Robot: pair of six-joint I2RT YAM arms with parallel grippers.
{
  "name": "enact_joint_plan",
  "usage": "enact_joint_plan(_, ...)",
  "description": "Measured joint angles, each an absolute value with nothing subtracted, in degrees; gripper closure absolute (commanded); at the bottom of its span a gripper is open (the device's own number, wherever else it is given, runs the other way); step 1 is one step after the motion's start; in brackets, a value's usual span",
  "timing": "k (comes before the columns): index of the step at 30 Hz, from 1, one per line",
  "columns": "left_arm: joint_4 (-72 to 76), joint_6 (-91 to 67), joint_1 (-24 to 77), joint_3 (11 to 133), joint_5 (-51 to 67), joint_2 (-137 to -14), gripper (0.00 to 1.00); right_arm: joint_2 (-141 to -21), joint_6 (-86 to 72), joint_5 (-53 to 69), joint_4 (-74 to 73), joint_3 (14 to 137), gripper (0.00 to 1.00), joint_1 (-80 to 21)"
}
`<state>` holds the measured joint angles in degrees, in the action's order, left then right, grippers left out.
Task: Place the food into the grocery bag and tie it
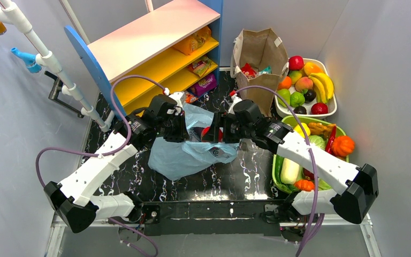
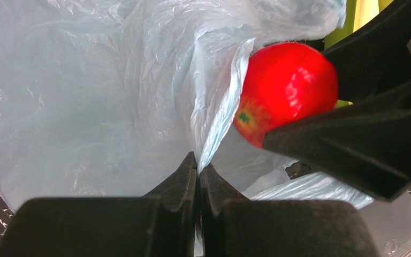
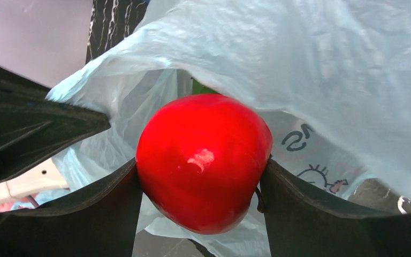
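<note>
Thin translucent light-blue plastic carrier bag (image 1: 184, 158) lies crumpled mid black marbled table (image 1: 235, 179), a bit toward the near edge, mouth facing the far edge. Left gripper (image 2: 198, 163): fingers pressed together, pinching a fold of the bag's rim and holding the mouth up. Right gripper (image 3: 202, 179): fingers spread wide and clamped on either side of a glossy red round apple (image 3: 203, 160), which sits right at the bag's opening with film beside and behind it. Not clear whether it is inside the mouth or just at the lip.

Step, as I judge it: feeding the fruit into the bag; tying not yet started.

Handling: the apple looks hard, smooth and slippery, likely light; grip across its widest part, as now, or it may squirt out. The bag is soft and flimsy, collapses easily, and the film could snag on the fingers. Take it by the rim or the loop handles; the handles are not made out here.
</note>
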<state>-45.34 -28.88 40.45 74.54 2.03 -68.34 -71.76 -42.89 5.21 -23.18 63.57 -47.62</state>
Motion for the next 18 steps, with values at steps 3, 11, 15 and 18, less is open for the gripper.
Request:
enact_joint_plan(3,-45.34,-29.04,40.45,74.54,2.09,-68.36,1.00,-72.57,-41.33,5.62,-23.30,64.95,0.65,-49.65)
enact_joint_plan(11,-45.36,-29.02,40.45,74.57,2.09,-68.34,1.00,-74.20,-39.07,6.18,-21.91,66.96,0.57,-51.57)
enact_joint_plan(15,-45.36,-29.02,40.45,74.65,2.13,-68.24,1.00,-78.62,-38.38,6.15,-21.19,68.90,0.23,-51.55)
enact_joint_plan(18,-45.39,-29.02,40.45,74.67,2.13,-67.85,1.00,-81.67,-37.68,5.66,-20.86,70.25,0.21,-51.71)
